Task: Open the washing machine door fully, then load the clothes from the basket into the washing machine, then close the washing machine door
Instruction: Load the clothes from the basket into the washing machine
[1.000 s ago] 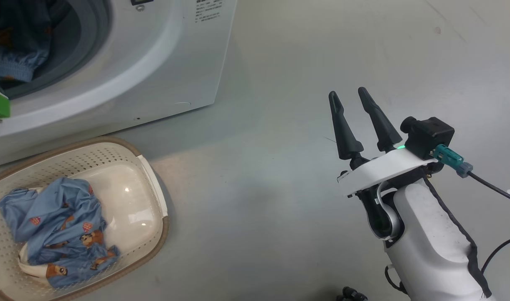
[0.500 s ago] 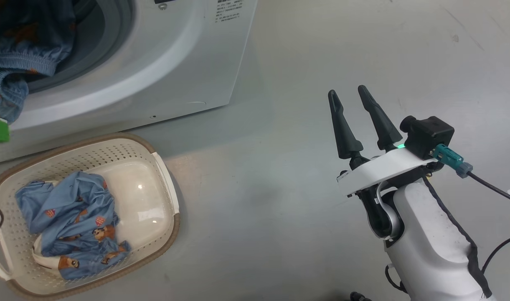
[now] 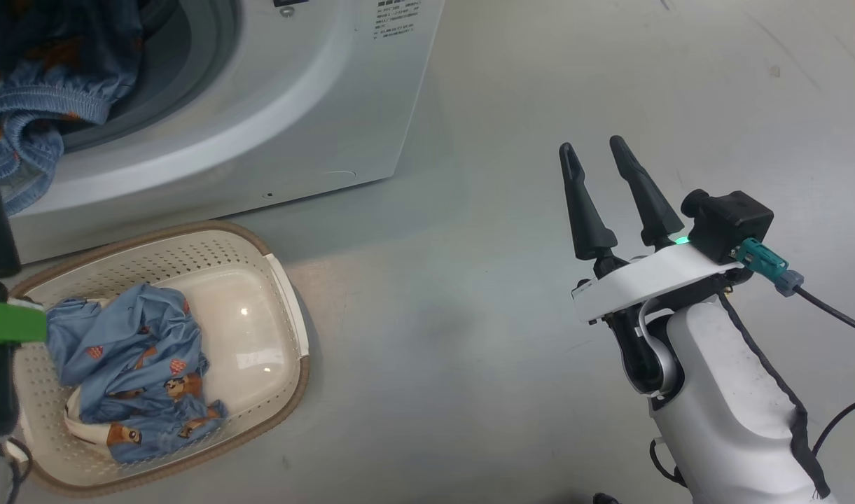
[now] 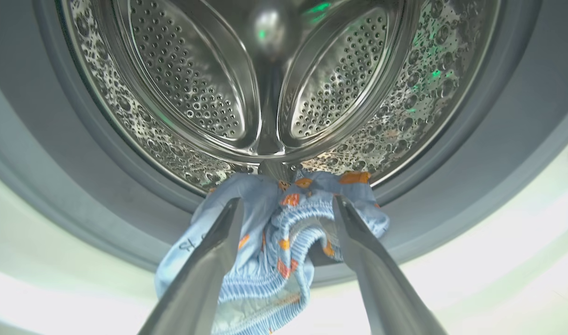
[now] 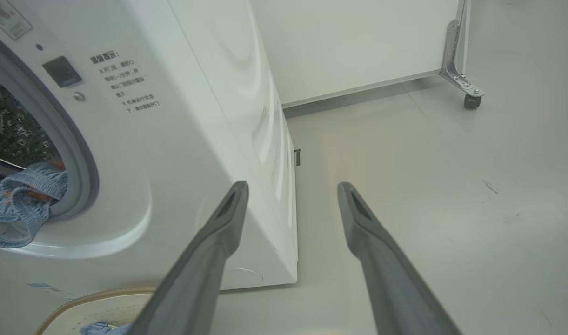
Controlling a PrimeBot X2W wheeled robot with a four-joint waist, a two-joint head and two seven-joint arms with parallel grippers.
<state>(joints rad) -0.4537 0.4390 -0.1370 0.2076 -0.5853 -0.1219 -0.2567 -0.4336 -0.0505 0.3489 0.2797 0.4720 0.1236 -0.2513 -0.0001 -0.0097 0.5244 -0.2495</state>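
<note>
My left fingers [image 4: 211, 260] stand spread either side of a blue printed garment [image 4: 274, 260] draped over the grey gasket [image 4: 79, 186] at the washing machine [image 3: 273, 105] mouth; I can't tell if they touch it. More clothes [image 3: 133, 364] lie in the basket [image 3: 119, 269] on the floor in front. Well to the right, my right fingers [image 3: 585, 210] hover spread, holding nothing.

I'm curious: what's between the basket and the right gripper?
Just bare grey floor between the basket and the right gripper, in the head view.

Shiny perforated steel drum [image 4: 265, 93], soft printed cloth clothes [image 3: 136, 371], perforated matt plastic basket [image 3: 287, 308], glossy white washing machine [image 5: 209, 116].
</note>
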